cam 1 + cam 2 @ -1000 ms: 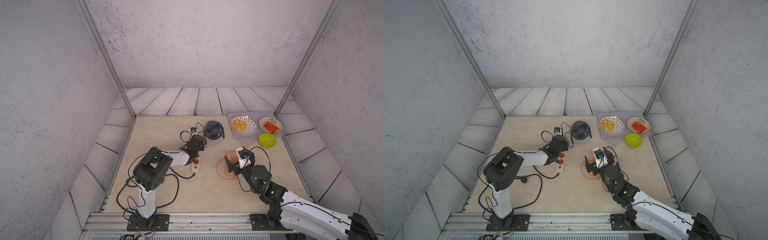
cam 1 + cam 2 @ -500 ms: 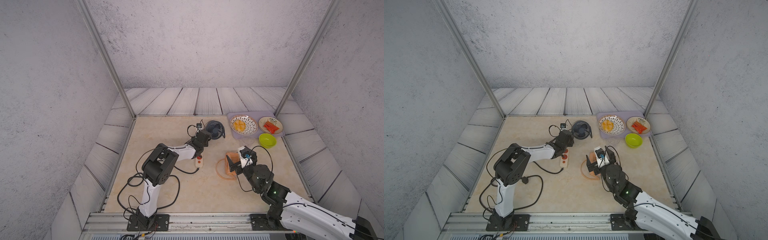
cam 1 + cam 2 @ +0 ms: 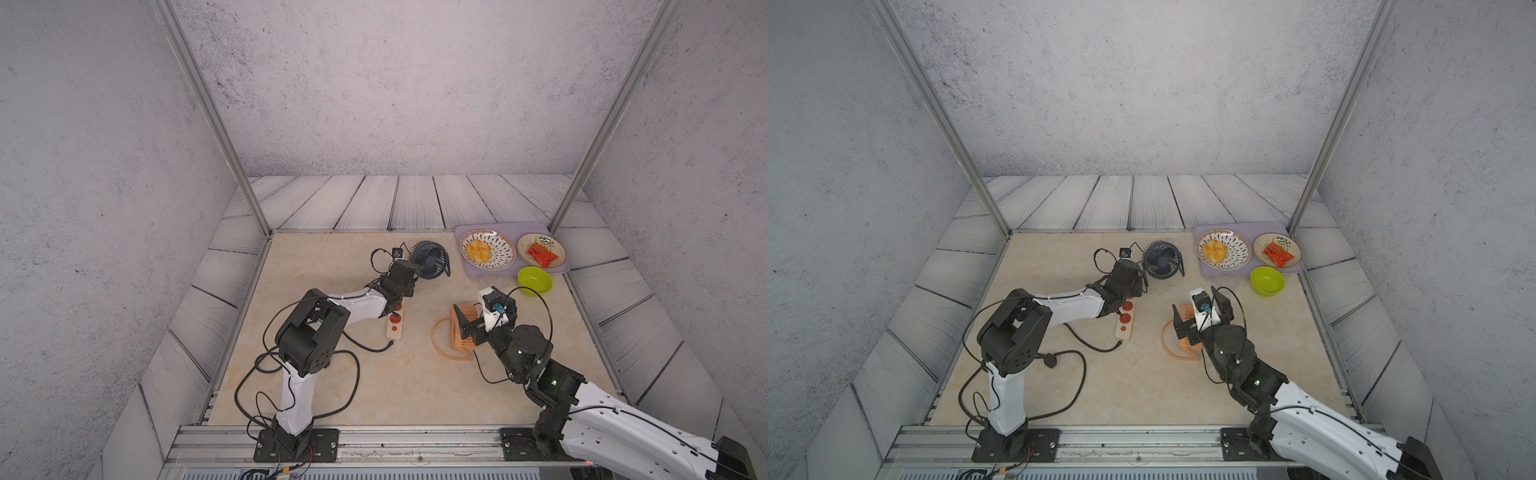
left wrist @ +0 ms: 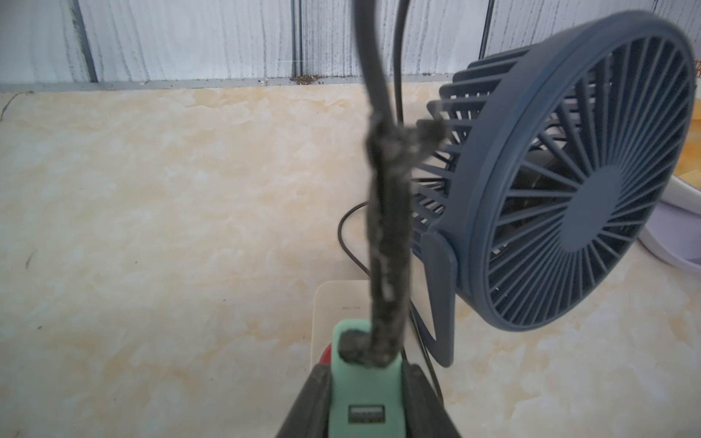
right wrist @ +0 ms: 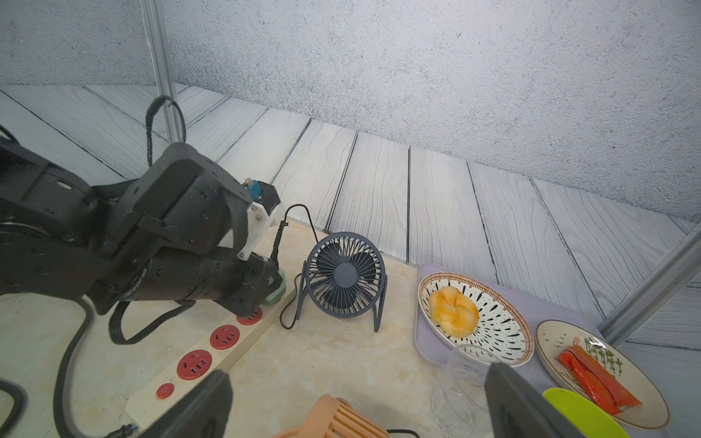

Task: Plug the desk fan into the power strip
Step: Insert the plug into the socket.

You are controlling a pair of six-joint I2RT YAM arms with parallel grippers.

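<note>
Beige stone-look table (image 3: 395, 386) sat inside grey walls. Right of the table's middle, about halfway between front and back, your right gripper (image 5: 356, 379) hung with its jaws spread wide and nothing between them. Just under it lay a peach-coloured ribbed thing (image 3: 461, 336) with a ring around it.

Left of the table's middle lay the power strip (image 5: 210, 350). It was flat and ran from front to back. Its small red button (image 5: 165, 390) was at the near end, and the red sockets went away from you in a row.

Your left gripper (image 4: 364, 379) reached over the strip's far end. It was clamped on a mint green plug (image 5: 278, 294), with one finger on each side. A black cord (image 4: 387, 227) rose up out of the plug. A bit of red socket showed under the plug. Whether the plug was pushed in could not be seen.

Just past that far end stood the dark blue desk fan (image 5: 345, 280), upright on its wire foot.

At the far right corner, a pale purple tray (image 5: 424, 337) held a bun plate (image 5: 500, 322) and a plate of red strips (image 5: 557, 337). A green bowl (image 3: 535, 281) and a clear glass (image 5: 461, 383) stood just in front of the tray.
</note>
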